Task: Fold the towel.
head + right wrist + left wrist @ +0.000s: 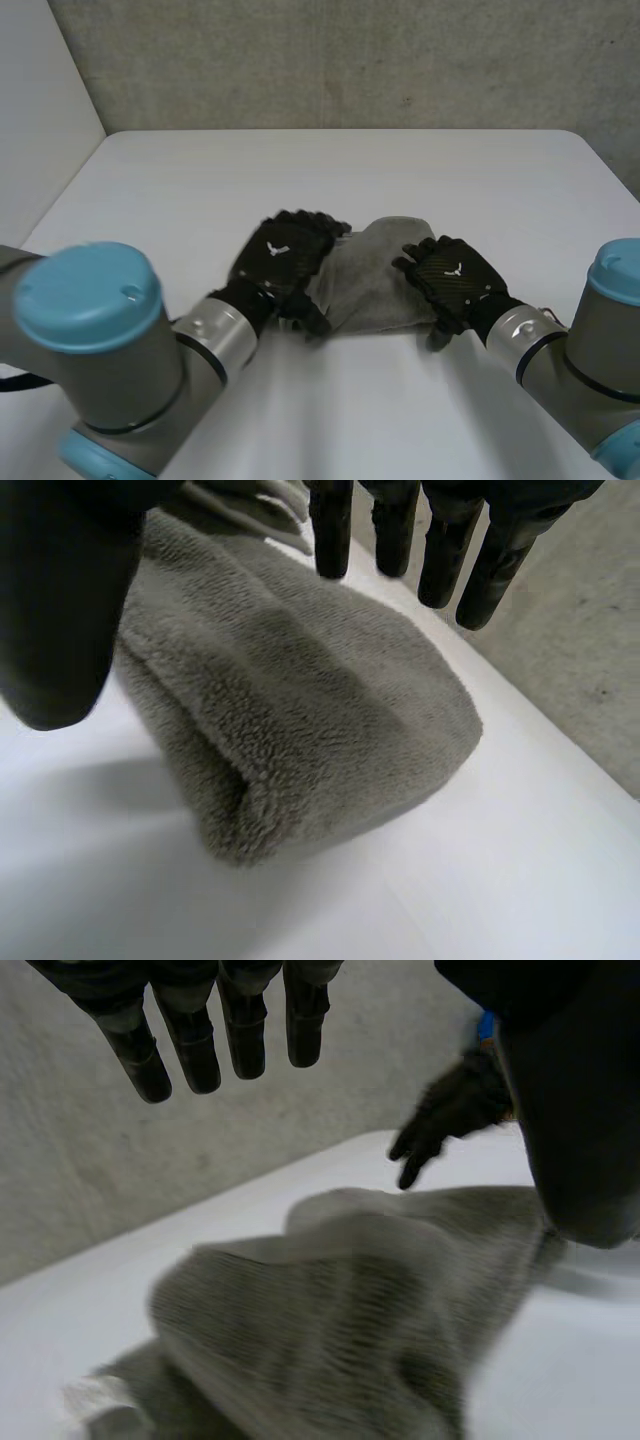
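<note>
Now my left hand (280,255) and right hand (455,275) hover straight-fingered, holding nothing, over the grey towel (372,285) (already doubled) — soft, light, floppy; I'd pinch its side edges.

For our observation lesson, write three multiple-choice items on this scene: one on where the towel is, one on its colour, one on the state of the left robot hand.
1. Where on the white table does the towel lie?
A) at the far edge
B) between the left robot hand and the right robot hand
C) hanging off one side

2. What colour is the towel?
A) grey
B) blue
C) red

3. How are the left robot hand's fingers?
A) curled round the towel
B) clenched in a fist
C) straight, holding nothing

Answers:
1 B, the head view shows a hand at each side of it.
2 A, every view shows grey pile.
3 C, its wrist view shows straight fingers above the towel.
</note>
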### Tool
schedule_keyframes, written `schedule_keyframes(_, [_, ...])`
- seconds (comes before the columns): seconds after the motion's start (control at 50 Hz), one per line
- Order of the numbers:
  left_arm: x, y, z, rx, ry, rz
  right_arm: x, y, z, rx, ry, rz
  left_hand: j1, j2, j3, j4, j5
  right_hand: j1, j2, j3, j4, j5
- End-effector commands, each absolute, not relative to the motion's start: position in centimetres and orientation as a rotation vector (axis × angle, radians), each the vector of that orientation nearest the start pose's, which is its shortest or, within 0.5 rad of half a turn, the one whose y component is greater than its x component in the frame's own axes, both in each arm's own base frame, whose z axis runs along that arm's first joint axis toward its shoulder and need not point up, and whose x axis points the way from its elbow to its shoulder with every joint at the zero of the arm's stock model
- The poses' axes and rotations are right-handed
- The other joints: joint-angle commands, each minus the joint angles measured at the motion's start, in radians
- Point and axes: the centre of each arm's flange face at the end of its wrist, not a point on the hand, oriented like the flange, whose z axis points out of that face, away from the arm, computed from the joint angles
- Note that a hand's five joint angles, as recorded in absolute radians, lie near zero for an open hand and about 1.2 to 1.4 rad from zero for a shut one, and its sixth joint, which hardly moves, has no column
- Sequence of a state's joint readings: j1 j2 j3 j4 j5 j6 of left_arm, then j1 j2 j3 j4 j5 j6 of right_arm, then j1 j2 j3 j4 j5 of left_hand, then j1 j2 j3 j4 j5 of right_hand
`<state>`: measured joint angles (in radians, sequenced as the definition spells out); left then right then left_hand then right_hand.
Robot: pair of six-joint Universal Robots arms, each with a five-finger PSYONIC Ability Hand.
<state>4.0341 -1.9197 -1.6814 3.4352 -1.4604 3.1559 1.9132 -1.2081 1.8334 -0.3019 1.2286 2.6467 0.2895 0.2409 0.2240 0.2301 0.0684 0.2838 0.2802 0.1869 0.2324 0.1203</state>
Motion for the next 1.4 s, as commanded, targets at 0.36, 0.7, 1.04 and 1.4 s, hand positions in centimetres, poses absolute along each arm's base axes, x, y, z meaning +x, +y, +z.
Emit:
schedule_keyframes(0.36, [-33.1, -22.6, 14.8, -0.604, -2.061, 1.815, 25.0, -25.8, 12.5, -1.159, 2.099, -1.739, -0.006, 0.043, -0.049, -0.056, 0.041, 0.846, 0.85, -0.012, -0.058, 0.835])
schedule_keyframes(0.7, [-31.4, -23.1, 14.7, -0.572, -2.109, 1.825, 24.8, -24.7, 13.2, -1.15, 2.105, -1.773, -0.006, 0.043, -0.049, -0.056, 0.041, 0.218, 0.221, -0.012, -0.058, 0.207])
schedule_keyframes(1.04, [-29.2, -24.5, 13.7, -0.524, -2.199, 1.819, 24.6, -25.5, 13.3, -1.139, 2.079, -1.824, -0.006, 0.043, -0.049, -0.056, 0.041, 0.92, 0.923, -0.012, -0.058, 0.909])
schedule_keyframes(1.4, [-28.6, -24.8, 14.0, -0.505, -2.205, 1.832, 22.3, -27.3, 13.2, -1.065, 2.158, -1.834, -0.006, 0.043, -0.049, -0.056, 0.041, 1.112, 1.116, -0.012, -0.058, 1.101])
